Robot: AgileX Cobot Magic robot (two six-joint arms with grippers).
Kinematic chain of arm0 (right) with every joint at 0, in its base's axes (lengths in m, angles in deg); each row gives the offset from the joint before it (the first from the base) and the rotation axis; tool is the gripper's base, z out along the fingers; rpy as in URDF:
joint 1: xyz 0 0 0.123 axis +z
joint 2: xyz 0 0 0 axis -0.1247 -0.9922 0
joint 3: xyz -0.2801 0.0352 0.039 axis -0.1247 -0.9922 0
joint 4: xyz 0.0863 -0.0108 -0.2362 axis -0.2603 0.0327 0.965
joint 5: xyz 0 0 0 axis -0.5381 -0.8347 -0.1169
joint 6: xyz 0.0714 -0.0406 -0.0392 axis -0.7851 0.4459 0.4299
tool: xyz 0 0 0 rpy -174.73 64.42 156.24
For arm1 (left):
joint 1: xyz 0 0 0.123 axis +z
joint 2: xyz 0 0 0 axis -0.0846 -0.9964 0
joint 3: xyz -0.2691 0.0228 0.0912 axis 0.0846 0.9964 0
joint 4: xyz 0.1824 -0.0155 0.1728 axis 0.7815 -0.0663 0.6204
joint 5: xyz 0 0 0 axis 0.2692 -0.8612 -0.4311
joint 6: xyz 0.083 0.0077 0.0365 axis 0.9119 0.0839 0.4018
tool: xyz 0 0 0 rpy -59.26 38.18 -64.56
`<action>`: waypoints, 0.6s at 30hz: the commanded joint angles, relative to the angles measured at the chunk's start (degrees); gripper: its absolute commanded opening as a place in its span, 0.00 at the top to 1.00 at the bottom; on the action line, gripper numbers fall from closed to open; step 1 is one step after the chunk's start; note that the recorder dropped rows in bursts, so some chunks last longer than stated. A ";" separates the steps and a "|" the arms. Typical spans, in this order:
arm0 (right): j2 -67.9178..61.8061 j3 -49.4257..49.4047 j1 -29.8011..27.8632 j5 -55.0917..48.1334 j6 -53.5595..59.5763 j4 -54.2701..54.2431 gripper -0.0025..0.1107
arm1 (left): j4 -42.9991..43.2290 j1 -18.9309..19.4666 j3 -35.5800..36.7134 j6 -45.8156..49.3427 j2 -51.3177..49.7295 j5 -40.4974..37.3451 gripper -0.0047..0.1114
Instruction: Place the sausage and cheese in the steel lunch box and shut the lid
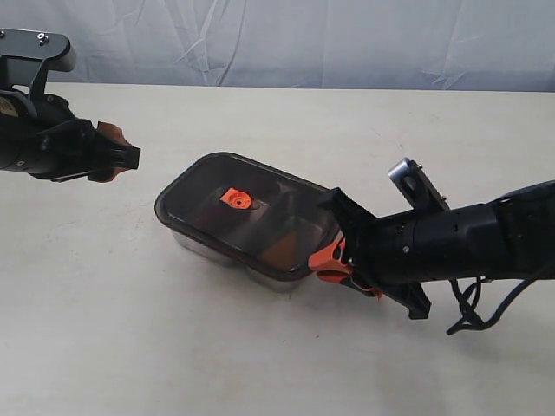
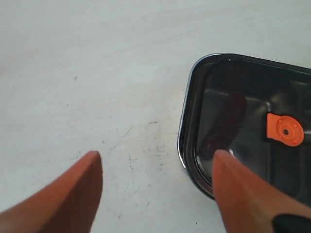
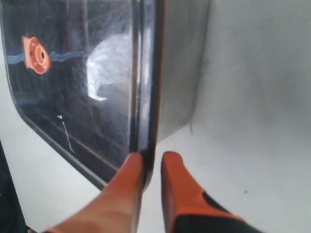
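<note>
Exterior and R wrist views show R hand (image 3: 153,158) pinching lid (image 3: 73,73) rim; L hand (image 2: 156,154) wide

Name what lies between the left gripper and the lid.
Only bare table: the exterior view shows nothing between the left gripper and the lid.

Lid (image 1: 208,192): dark tinted see-through plastic, glossy, fine scratches catching the light.
Lid seal (image 3: 161,58): thin pale blue strip, rubbery-looking.
Lunch box (image 1: 201,246): stainless steel, smooth and shiny on its outer walls.
Valve (image 1: 235,198): orange, matt, rubbery-looking.
Left gripper fingers (image 2: 243,194): orange plastic, smooth, dull sheen.
Arm casing (image 1: 468,238): black, matt, hard plastic.
Table (image 1: 130,347): pale, matt, lightly scuffed and speckled.
Backdrop (image 1: 347,39): creased white cloth.
</note>
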 commanded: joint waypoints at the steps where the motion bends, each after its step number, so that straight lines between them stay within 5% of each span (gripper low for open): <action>1: -0.35 0.66 -0.01 0.84 0.86 -0.08 0.84 | -0.30 0.06 0.18 -0.26 0.38 0.39 0.43; 18: -0.35 5.53 -0.01 1.22 2.38 -0.08 0.84 | -0.30 0.06 0.18 -0.15 0.38 0.39 0.43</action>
